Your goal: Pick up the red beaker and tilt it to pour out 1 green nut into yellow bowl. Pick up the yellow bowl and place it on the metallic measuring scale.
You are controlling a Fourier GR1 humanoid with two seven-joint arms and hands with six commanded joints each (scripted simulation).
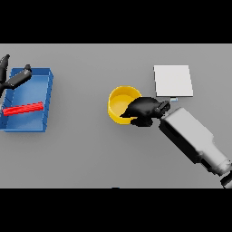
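**Desk:** What lies behind the action?

**Photographer:** A plain grey surface (81, 154) spans the view from side to side. No wall, floor or window shows anywhere around it.

**Desk:** Any texture or markings?

**Photographer:** None that can be made out. The grey is smooth and uniform, without seams or grain.

**Desk:** And the light?

**Photographer:** Even and soft, falling from above. Shadows are faint and sit close under whatever stands on the surface. The grey looks slightly paler toward the far edge.
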